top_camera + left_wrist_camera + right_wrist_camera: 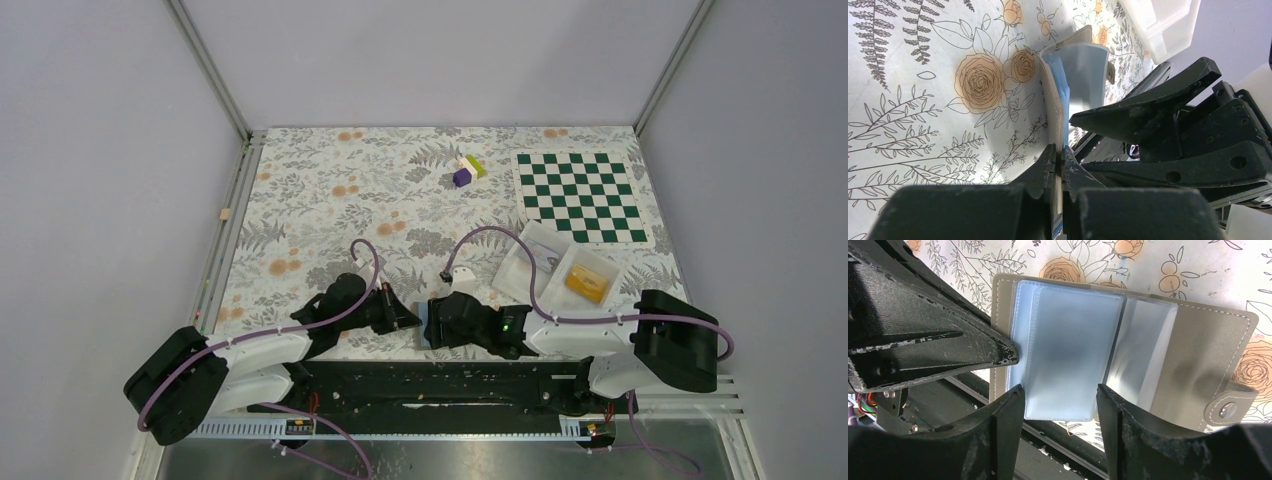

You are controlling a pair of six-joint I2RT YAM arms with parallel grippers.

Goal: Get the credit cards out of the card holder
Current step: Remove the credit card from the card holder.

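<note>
Top external view puts one card holder at six o'clock, right at the near edge of the table, between your two grippers. Your left gripper is pinched tight on its grey cover edge. Your right gripper stands spread, straddling one blue sleeve. One divided tray lies near, toward four o'clock.

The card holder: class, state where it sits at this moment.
Top view: the card holder sits at near-centre, clamped by the left gripper, with the right gripper open over it.
</note>
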